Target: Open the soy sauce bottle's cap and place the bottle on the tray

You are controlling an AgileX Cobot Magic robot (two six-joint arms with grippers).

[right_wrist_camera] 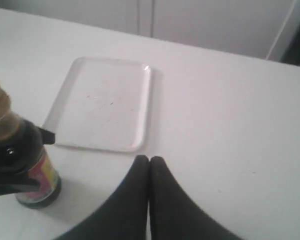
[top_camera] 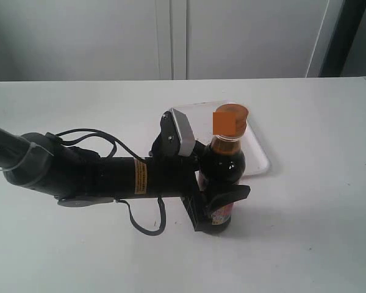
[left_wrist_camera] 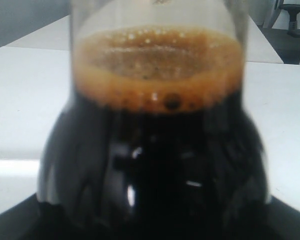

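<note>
The soy sauce bottle (top_camera: 221,168) stands upright on the white table, just in front of the tray (top_camera: 259,152). My left gripper (top_camera: 215,204) is shut on the bottle's lower body, at the label, one finger on each side. The orange-brown cap (top_camera: 230,119) sits on the neck; whether its lid is lifted I cannot tell. In the left wrist view the dark bottle (left_wrist_camera: 155,165) fills the frame and hides the jaws. The right wrist view shows my right gripper (right_wrist_camera: 149,159) shut on nothing, hovering to the side of the bottle (right_wrist_camera: 20,160) and near the tray (right_wrist_camera: 102,102).
The left arm (top_camera: 97,174), with a loose black cable, lies low across the table from the left. White cabinet doors (top_camera: 171,36) stand behind the table's far edge. The right arm is outside the exterior view.
</note>
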